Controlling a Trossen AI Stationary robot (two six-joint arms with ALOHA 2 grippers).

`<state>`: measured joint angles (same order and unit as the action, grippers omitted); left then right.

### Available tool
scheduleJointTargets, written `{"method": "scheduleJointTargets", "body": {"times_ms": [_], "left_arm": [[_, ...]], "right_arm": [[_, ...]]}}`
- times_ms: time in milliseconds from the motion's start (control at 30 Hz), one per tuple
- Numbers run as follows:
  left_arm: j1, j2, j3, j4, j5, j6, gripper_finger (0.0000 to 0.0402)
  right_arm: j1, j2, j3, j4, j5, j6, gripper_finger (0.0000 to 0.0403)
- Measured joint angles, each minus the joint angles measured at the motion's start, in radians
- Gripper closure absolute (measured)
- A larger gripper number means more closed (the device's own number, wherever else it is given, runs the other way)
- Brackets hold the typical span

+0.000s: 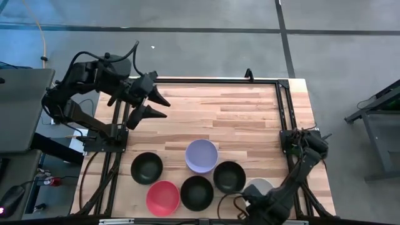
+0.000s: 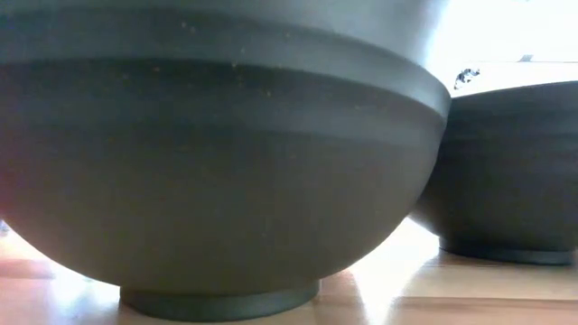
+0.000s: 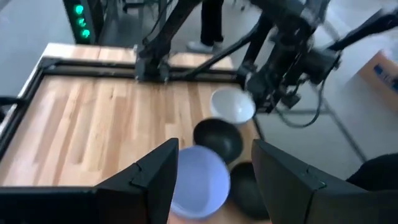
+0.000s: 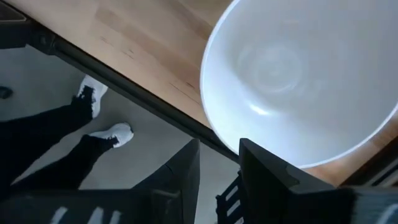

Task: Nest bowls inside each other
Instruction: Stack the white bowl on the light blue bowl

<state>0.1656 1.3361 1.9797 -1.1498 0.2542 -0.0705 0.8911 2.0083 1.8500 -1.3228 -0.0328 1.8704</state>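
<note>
Wooden table point(image 1: 237, 119), smooth round white bowl point(image 4: 298, 81) under right fingers point(image 4: 217, 162), left fingers point(image 3: 214, 171) spread.

Glossy white bowl point(image 4: 298, 81), wooden table point(image 1: 237, 119)

I work in a lab: concrete floor point(image 1: 206, 15) with taped lines, black-framed wooden bench point(image 1: 219, 119), cables, green-lit electronics rack point(image 3: 84, 18).

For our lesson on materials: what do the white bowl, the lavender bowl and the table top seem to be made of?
White bowl: probably plastic, smooth and slightly glossy, with soft highlights inside. Lavender bowl: likely the same plastic, of even colour and a thin rim. Table top: wood, pale planks with visible grain and joint lines, and a low sheen.
</note>
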Motion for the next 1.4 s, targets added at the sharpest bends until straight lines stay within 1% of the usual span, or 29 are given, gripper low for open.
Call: {"method": "scheduleJointTargets", "body": {"times_ms": [200,267,433,567,667,767,1000,1200,1400], "left_arm": [[-0.042,0.0,0.0,0.1,-0.012,-0.075,0.021],[-0.059,0.0,0.0,0.108,-0.025,-0.094,0.021],[-0.107,0.001,0.0,0.105,-0.06,-0.122,0.021],[-0.141,0.001,0.0,0.105,-0.062,-0.136,0.021],[-0.165,0.001,0.0,0.105,-0.092,-0.141,0.021],[-0.185,0.001,0.0,0.105,-0.117,-0.154,0.021],[-0.214,0.001,0.0,0.105,-0.135,-0.163,0.021],[-0.237,0.001,0.0,0.105,-0.17,-0.163,0.021],[-0.248,0.001,0.0,0.105,-0.177,-0.163,0.021]], "right_arm": [[0.033,0.002,0.0,-0.008,0.031,0.018,0.0298],[0.036,0.004,0.0,0.001,0.053,0.012,0.0298],[0.04,0.025,0.0,0.028,0.067,-0.025,0.0298],[0.04,0.055,0.0,0.067,0.057,-0.069,0.0298],[0.04,0.072,0.0,0.087,0.041,-0.091,0.0298],[0.04,0.081,0.0,0.078,0.023,-0.096,0.0298],[0.04,0.081,0.0,0.005,0.017,-0.104,0.0298],[0.039,0.081,0.0,0.013,0.022,-0.132,0.0298],[0.032,0.081,0.0,0.045,0.029,-0.168,0.0298]]}}
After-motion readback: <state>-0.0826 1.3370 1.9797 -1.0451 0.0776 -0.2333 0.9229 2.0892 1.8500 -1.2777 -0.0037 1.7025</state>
